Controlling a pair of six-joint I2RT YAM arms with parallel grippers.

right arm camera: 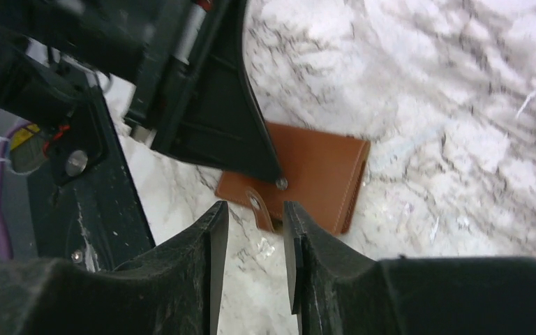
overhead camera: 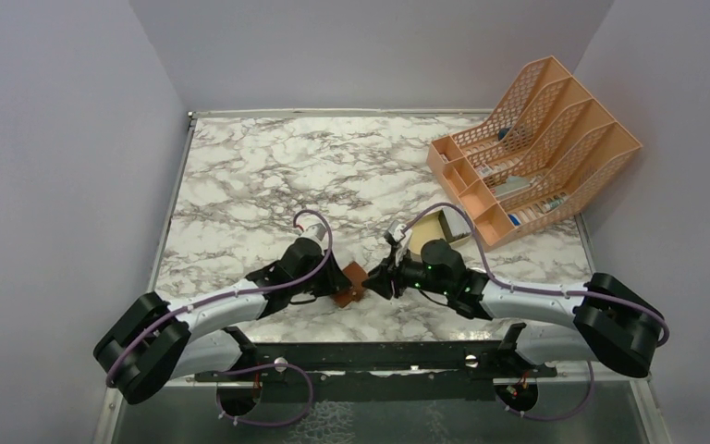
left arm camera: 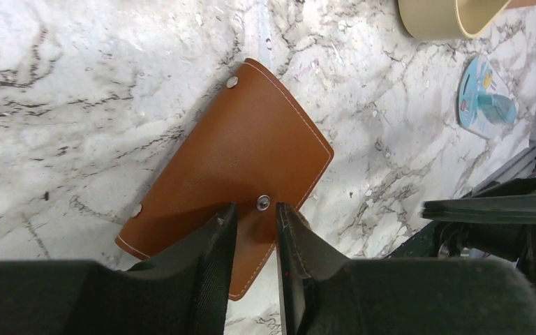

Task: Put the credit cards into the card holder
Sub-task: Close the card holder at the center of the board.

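Top camera looked down from behind arm bases (overhead camera: 162, 347), far; wrist cameras faced card holder (left arm camera: 241, 150) closely, opposite sides.

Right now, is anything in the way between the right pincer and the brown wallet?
Nothing visible is. The right pincer sits right at the small square brown leather card holder, its snap tab just ahead of the open jaws. The left pincer is at it too.
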